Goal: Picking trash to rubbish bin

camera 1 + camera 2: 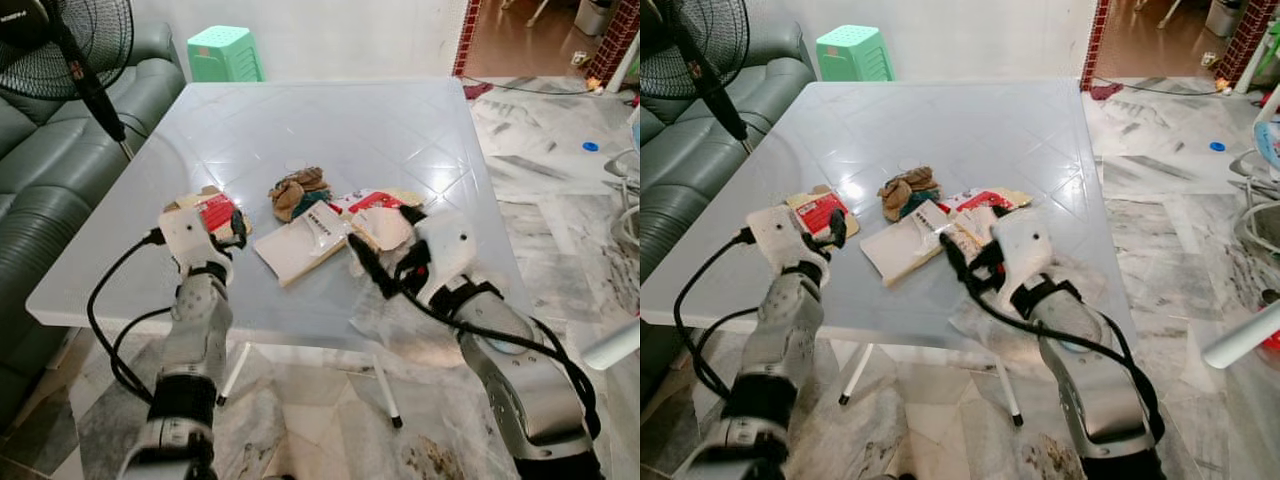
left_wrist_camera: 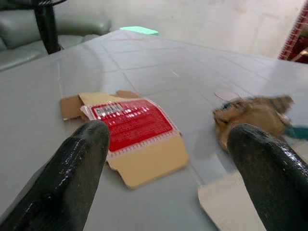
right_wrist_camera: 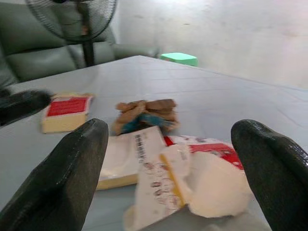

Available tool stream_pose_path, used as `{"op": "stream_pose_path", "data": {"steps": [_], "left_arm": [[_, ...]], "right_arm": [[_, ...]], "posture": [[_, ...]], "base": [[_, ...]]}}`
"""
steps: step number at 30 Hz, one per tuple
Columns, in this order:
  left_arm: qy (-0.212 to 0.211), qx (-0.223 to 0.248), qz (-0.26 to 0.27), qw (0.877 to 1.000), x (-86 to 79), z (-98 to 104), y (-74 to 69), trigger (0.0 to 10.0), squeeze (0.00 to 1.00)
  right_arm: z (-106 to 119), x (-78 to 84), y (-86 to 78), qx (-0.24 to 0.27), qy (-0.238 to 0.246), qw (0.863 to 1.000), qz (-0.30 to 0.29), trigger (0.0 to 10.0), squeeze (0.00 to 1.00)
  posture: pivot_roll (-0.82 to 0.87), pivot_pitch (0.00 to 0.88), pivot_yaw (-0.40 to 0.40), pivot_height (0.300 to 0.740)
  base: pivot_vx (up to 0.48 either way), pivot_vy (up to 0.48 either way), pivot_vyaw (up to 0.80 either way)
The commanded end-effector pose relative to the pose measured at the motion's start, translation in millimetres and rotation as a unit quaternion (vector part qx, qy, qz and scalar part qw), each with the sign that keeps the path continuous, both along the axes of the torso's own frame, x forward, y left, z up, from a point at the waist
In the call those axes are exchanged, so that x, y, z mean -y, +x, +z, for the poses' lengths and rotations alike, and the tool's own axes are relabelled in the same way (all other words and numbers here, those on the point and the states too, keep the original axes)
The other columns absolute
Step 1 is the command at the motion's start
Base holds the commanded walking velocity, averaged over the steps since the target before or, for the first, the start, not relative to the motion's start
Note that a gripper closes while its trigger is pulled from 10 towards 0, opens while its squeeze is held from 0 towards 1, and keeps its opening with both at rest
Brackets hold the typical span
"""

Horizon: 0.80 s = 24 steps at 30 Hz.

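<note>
The left hand [image 2: 163,168] is wide open just above the flat red and brown card box [image 2: 132,126], hiding part of it. The right hand [image 3: 178,163] is wide open over white torn paper wrappers [image 3: 192,173] on the pale grey tiled surface [image 1: 320,130].

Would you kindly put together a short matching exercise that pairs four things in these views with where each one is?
Things:
1. red-and-tan flattened carton
2. crumpled brown wrapper
3. green plastic stool
4. standing fan

Places:
A. on the floor past the far edge of the table
B. by the sofa, off the table's left side
C. on the table just ahead of the left gripper
D. mid-table, between the two cartons

Pairs: 1-C, 2-D, 3-A, 4-B
</note>
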<state>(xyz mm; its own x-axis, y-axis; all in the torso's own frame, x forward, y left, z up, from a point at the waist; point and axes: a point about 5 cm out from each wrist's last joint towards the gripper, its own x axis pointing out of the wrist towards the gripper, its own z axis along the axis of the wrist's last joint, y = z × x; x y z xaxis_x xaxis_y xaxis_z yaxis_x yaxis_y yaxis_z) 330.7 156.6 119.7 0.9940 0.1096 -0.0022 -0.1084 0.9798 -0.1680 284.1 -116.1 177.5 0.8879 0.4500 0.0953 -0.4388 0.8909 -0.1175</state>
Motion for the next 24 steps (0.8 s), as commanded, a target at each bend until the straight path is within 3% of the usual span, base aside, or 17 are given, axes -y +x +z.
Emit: {"op": "stream_pose_path", "data": {"steps": [1, 5, 14, 24], "left_arm": [[0.035, 0.012, -0.016, 0.999, 5.1, 6.3, -5.5, 10.0, 0.00], [0.072, 0.021, -0.028, 0.997, 6.9, 6.1, -12.8, 10.0, 0.00], [0.070, 0.015, -0.013, 0.997, 1.2, 10.9, -16.4, 10.0, 0.00], [0.076, 0.009, -0.019, 0.997, 9.2, 15.7, -12.7, 10.0, 0.00]], "right_arm": [[5.4, 0.4, 3.7, 0.014, 0.006, 1.000, -0.009, 10.0, 0.00], [6.3, 2.5, 7.8, 0.017, 0.011, 1.000, -0.022, 10.0, 0.00], [5.8, -0.2, 13.0, 0.021, 0.019, 0.999, -0.031, 10.0, 0.00], [10.4, 1.8, 17.9, 0.036, 0.020, 0.998, -0.041, 10.0, 0.00]], "posture": [[-0.07, 0.043, 0.063, 0.740], [-0.05, 0.033, 0.060, 0.740], [-0.04, 0.019, 0.059, 0.740], [-0.04, 0.003, 0.068, 0.740]], "base": [[0.000, 0.000, 0.00], [0.000, 0.080, 0.00], [0.000, 0.432, 0.00], [0.000, 0.480, 0.00]]}}
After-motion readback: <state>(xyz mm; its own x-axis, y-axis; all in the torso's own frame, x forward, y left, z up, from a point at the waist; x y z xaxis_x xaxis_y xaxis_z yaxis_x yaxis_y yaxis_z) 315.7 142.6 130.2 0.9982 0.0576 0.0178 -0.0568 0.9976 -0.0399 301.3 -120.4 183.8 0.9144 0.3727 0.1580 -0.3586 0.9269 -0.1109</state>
